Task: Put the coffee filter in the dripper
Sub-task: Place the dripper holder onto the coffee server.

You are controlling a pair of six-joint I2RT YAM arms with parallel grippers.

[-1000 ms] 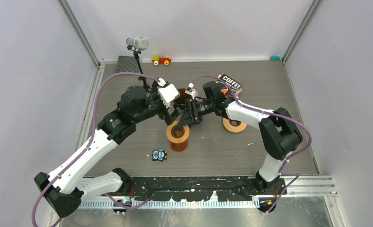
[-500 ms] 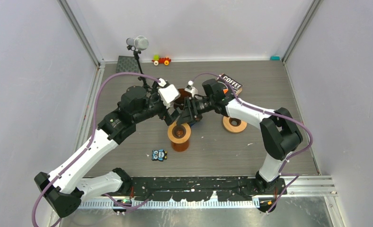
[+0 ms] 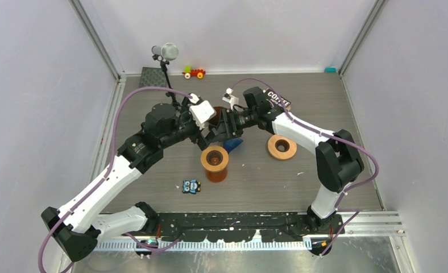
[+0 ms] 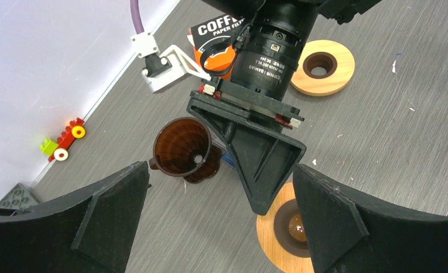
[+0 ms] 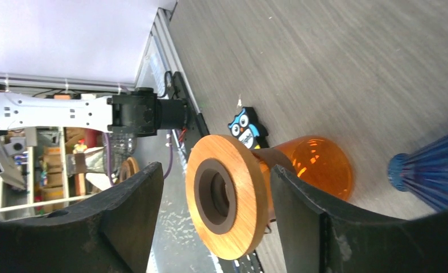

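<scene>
— Where to look for the coffee filter?

— Cannot pick out a loose one in any view. Can see only the filter box (image 4: 213, 27), lying flat on the worktop (image 3: 324, 170) beyond the dripper (image 4: 183, 147) and to its right, partly hidden behind the right arm.

— And the dripper itself?

— Brown and ribbed, standing upright with the mouth up, between the two wrists. Shows ribs and a hole at the bottom. No paper lines the inside.

— Nearest to the dripper?

— The right claw (image 5: 215, 168), just beside the dripper on the side toward the arm bases. Fingers spread wide, pinching nothing, tips pointing at a wooden collar.

— And the left claw (image 4: 220, 168)?

— Raised above the worktop on the dripper's left. Spread wide too, holding nothing, looking down on the dripper and the right claw.

— Further out?

— Blue ribbed cone (image 3: 233, 144), lying on its side near the dripper, toward the arm bases. Orange carafe (image 3: 214, 165) with that wooden collar, upright, a little farther the same way. Loose wooden ring (image 3: 282, 147), flat, well apart to the dripper's right. Owl figure (image 3: 191, 186), past the carafe, farthest from the dripper on the base side. Toy car (image 3: 194, 72) and microphone (image 3: 165, 52), well behind the dripper by the back wall.
</scene>
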